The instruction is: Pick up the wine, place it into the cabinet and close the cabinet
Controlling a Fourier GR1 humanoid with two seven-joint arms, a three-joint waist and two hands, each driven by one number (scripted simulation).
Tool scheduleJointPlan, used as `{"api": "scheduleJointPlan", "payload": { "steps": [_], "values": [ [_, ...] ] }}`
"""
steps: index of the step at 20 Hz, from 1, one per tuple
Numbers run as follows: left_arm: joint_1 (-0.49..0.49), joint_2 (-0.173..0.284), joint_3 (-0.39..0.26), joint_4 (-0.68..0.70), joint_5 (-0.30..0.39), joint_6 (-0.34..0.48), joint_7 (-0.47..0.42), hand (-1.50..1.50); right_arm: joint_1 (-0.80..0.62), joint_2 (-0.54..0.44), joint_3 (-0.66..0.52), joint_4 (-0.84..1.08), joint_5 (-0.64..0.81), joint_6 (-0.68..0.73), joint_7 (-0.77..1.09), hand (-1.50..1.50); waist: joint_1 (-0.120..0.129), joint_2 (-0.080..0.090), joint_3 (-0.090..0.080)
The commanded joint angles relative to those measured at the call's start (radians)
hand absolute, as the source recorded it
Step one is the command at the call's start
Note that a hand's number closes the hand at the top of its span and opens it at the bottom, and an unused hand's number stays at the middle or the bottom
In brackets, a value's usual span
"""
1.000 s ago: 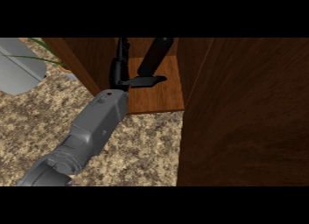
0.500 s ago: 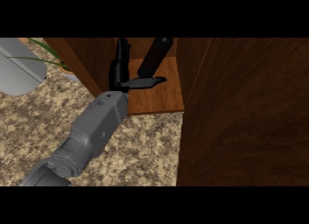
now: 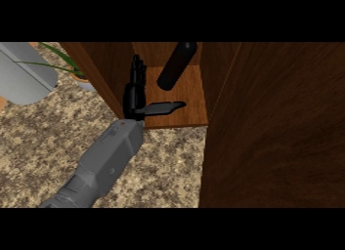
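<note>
The wine bottle point(image 3: 176, 64) is a dark, slim shape standing inside the open wooden cabinet point(image 3: 181, 113), at the back of its shelf. My left hand point(image 3: 136, 95) is in the cabinet's mouth, along the left wall. Its fingers are straight and its thumb point(image 3: 164, 107) sticks out to the right over the shelf. The hand is open and holds nothing, and a gap lies between it and the bottle. My right hand does not show.
The cabinet's dark wooden door point(image 3: 283, 127) stands open and fills the right side. A potted plant point(image 3: 72, 68) and a large grey rounded shape point(image 3: 16, 73) are at the upper left. A speckled rug point(image 3: 38, 146) spreads below.
My left hand has drawn back a little toward me, away from the bottle. The bottle has stayed in place inside the cabinet.
</note>
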Motion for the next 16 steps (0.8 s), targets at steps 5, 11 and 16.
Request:
{"api": "scheduleJointPlan", "payload": {
  "steps": [5, 11, 16],
  "values": [
    [0.235, 0.0, -0.295, -0.365, 0.091, 0.228, 0.018, -1.5, 0.041, -0.04, -0.094, -0.11, -0.073, -0.006, 0.041, -1.5, 0.039, -0.001, 0.0],
    [0.342, 0.0, -0.377, -0.623, 0.007, 0.366, 0.082, -1.5, 0.029, -0.033, -0.08, -0.114, -0.041, -0.024, 0.048, -1.5, 0.057, -0.002, 0.0],
    [0.492, 0.018, -0.47, -0.898, -0.047, 0.462, 0.154, -1.5, 0.051, -0.024, -0.061, -0.081, -0.02, -0.02, 0.013, -1.5, 0.063, -0.003, 0.001]
  ]
}}
